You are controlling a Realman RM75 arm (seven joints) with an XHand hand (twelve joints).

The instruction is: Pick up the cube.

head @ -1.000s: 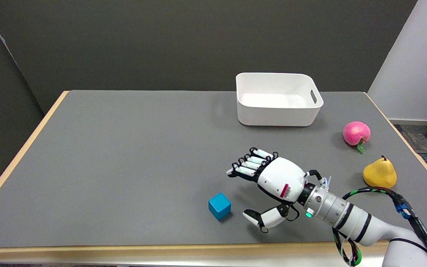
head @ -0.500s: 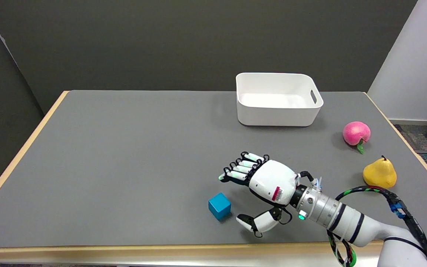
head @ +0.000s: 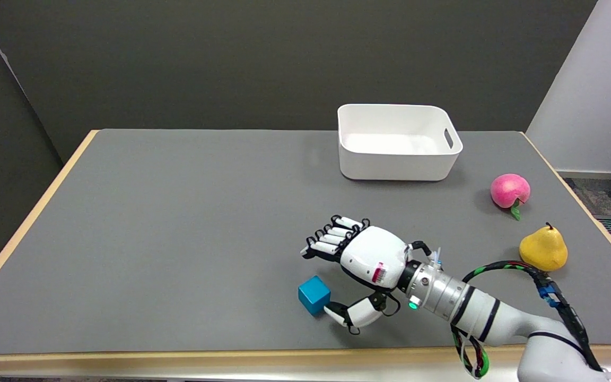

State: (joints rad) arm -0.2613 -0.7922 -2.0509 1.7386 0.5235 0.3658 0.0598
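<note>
One blue cube (head: pixel 314 295) sits on the grey table (head: pixel 178 239), toward the near edge and a little right of centre, turned so that a vertical edge faces the camera. The right hand (head: pixel 361 265) is low over the table immediately to the cube's right, palm facing down, holding nothing. Its fingers (head: pixel 329 240) are spread wide from the thumb (head: pixel 348 314): the fingers reach left on the far side of the cube, the thumb reaches left on the near side, its tip just beside the cube's near-right corner. Whether the thumb tip actually touches that corner, I cannot tell; the fingers are plainly apart from the cube. Key relation: the cube lies left of the palm, at the mouth of the gap between thumb and fingers but not yet inside it. It has no long axis, so either pair of opposite faces would serve; being turned cornerwise, though, its faces sit at a slant to the hand. Judgement: the approach is nearly done, with the grasp not yet made. The next move probably calls for a little more leftward travel, then closing. Risk: the thumb may nudge the corner and spin or push the cube away. Well off to the far right sit a white bin (head: pixel 398 170), a pink peach (head: pixel 509 190) and a yellow pear (head: pixel 543 248), none in the path.
</note>
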